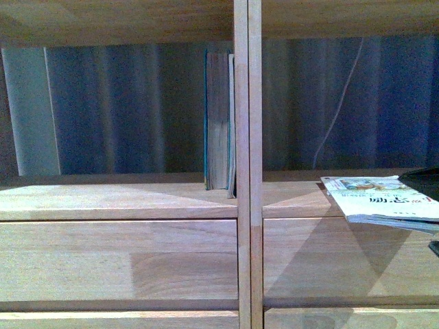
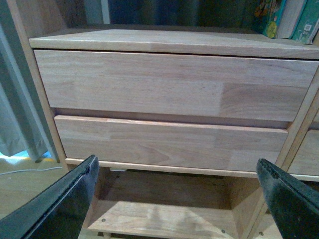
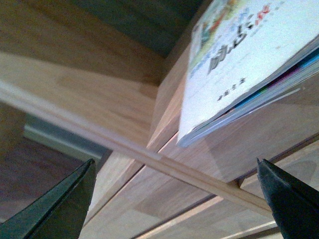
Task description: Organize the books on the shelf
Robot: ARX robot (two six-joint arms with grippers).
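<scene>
A teal-covered book (image 1: 218, 120) with yellowed pages stands upright against the central divider (image 1: 247, 164) of the light wood shelf (image 1: 116, 202), in its left bay. A thin white paperback (image 1: 381, 199) lies flat on the right bay's board, overhanging the front edge. In the right wrist view this white paperback (image 3: 239, 59) juts over the drawer front, beyond my open right gripper (image 3: 174, 199), which holds nothing. My left gripper (image 2: 177, 196) is open and empty, low in front of the left drawers (image 2: 169, 87). Upright book covers (image 2: 284, 17) peek in at that view's corner.
Blue-grey curtains (image 1: 110, 110) hang behind the open-backed shelf, with a white cable (image 1: 339, 103) in front of them. Below the left drawers is an open gap with a lower board (image 2: 159, 214). A curtain hem and a cable lie on the floor (image 2: 20, 174) beside the unit.
</scene>
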